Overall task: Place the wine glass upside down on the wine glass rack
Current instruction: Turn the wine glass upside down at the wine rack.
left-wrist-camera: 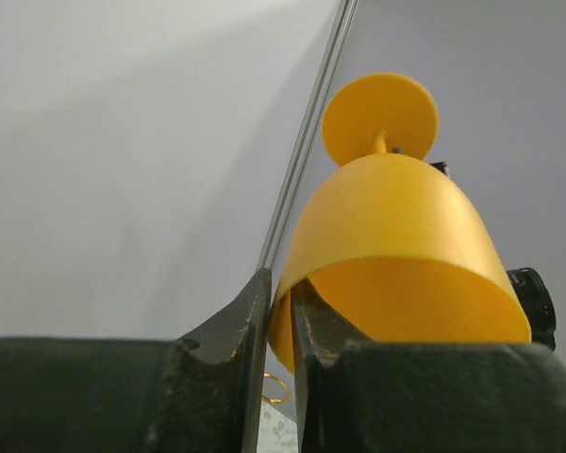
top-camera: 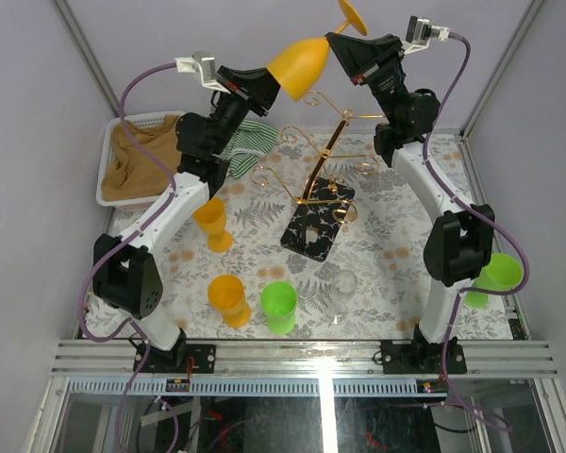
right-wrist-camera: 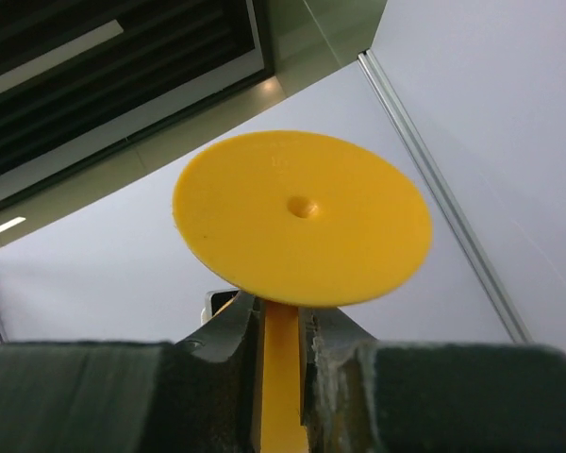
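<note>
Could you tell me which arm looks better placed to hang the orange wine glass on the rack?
Probably the right: the right gripper clasps the stem beneath the foot of the wine glass, above the wine glass rack; the left gripper only pinches the bowl's rim.

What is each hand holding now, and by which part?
Both hold the same orange glass. The left hand pinches the rim of its bowl; the right hand grips the stem just under the foot.
</note>
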You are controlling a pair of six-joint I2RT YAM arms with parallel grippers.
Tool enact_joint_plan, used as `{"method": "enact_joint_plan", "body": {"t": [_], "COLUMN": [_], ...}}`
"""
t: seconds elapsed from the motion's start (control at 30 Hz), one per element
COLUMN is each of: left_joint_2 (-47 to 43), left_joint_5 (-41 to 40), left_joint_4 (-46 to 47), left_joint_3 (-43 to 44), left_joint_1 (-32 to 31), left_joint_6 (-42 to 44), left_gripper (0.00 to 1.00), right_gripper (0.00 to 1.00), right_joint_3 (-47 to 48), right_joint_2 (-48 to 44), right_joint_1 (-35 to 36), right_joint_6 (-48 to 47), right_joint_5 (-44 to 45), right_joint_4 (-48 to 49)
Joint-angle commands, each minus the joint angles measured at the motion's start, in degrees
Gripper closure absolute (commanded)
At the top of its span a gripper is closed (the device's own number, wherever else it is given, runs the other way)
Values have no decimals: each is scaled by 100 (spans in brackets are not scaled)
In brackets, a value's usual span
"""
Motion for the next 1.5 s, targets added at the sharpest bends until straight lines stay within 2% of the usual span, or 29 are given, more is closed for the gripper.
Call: {"method": "enact_joint_plan", "body": {"t": [0.0, 0.13, 0.17, 0.3, 0.37, 0.4, 0.43, 0.67, 0.8, 0.93, 1.1, 1.33, 1.47], "left_joint_2": [-101, -242, -281, -435, -552, -603, -673, -1088, -1301, -1533, -1612, -1058, -1057], "left_joint_5": [245, 190, 175, 82, -5, -50, -96, -365, -692, -943, -984, -1417, -1528], "left_joint_4": [271, 66, 32, -162, -359, -475, -594, -1415, -2152, -2648, -3160, -5051, -4974], "left_joint_3": [-123, -260, -307, -448, -479, -508, -530, -739, -697, -692, -509, 1113, 1047], "left_joint_1": [-134, -133, -133, -133, -126, -129, -117, 360, 577, 620, 707, 791, 820], "left_joint_6": [173, 379, 422, 588, 729, 829, 927, 1175, 1579, 2158, 2511, 3009, 3066], "left_gripper": [82, 60, 57, 33, 18, 3, 0, 0, 0, 0, 0, 0, 0], "right_gripper": [89, 98, 99, 100, 100, 100, 100, 100, 100, 100, 100, 100, 100], "right_joint_3": [196, 107, 111, 85, 103, 158, 251, 1107, 852, 440, -668, -2189, -2861], "right_joint_2": [-199, -283, -305, -467, -580, -640, -694, -975, -1421, -2140, -2976, -3854, -4259], "right_joint_1": [131, 128, 129, 95, 47, 8, -49, -603, -992, -1205, -1333, -1352, -1350], "right_joint_6": [-489, -747, -837, -1278, -1558, -1727, -1913, -3470, -4579, -6083, -7026, -7660, -7867], "right_joint_5": [-256, -284, -308, -320, -302, -299, -291, -103, 290, 783, 1196, 1621, 1998], "right_joint_4": [-154, -429, -520, -896, -1182, -1456, -1808, -4330, -5588, -6882, -7502, -7981, -8073]}}
